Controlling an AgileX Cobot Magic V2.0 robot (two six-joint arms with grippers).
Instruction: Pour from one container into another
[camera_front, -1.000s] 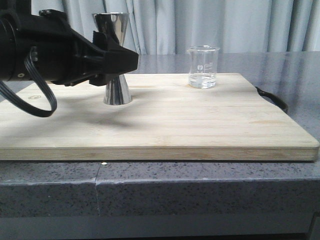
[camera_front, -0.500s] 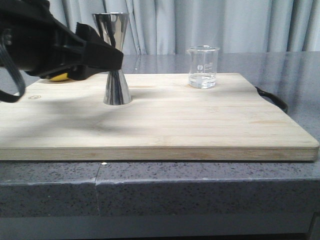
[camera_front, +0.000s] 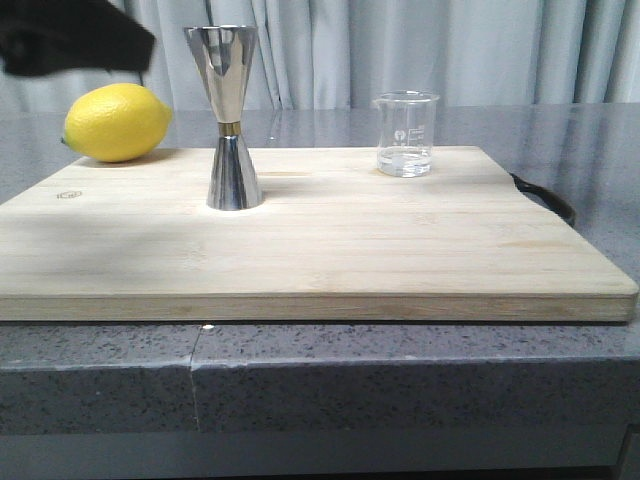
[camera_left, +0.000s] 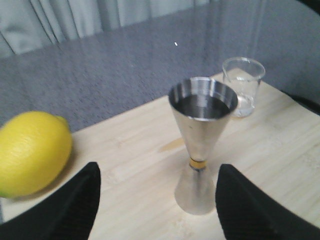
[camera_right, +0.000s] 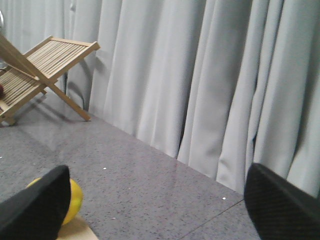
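Backdrop: grey curtains hang behind a speckled grey bench (camera_front: 400, 375); a pale wooden board (camera_front: 330, 255) lies on it and carries the work.
Front view, jigger: steel jigger (camera_front: 228, 118) stands upright on the board's left half, nearer the back edge, gold band at its waist.
Front view, beaker: small glass beaker (camera_front: 406, 133) stands upright near the board's back edge, right of middle, well apart from the jigger; a little clear liquid sits at its bottom.
Front view, lemon: lemon (camera_front: 116, 122) rests at the board's back left corner, whether on the board or just behind it I cannot tell.
Front view, arm: a dark blur of the left arm (camera_front: 70, 38) shows in the upper left, clear of everything.
Left wrist view, hand: left gripper (camera_left: 157, 200) is partly open, both fingers (camera_left: 75, 207) visible, nothing between them; the jigger sits ahead, roughly centred in the gap, untouched.
Left wrist view, cup: the jigger's top cup looks dark inside; liquid or reflection, cannot tell.
Right wrist view, hand: right gripper (camera_right: 155, 205) is spread wide and empty, aimed at curtains and bare bench, with a wooden rack (camera_right: 35, 70) off to one side.
Progress: the beaker is ungrasped and upright, and by my reading the pour itself is already done; only the left arm's retreat remains.
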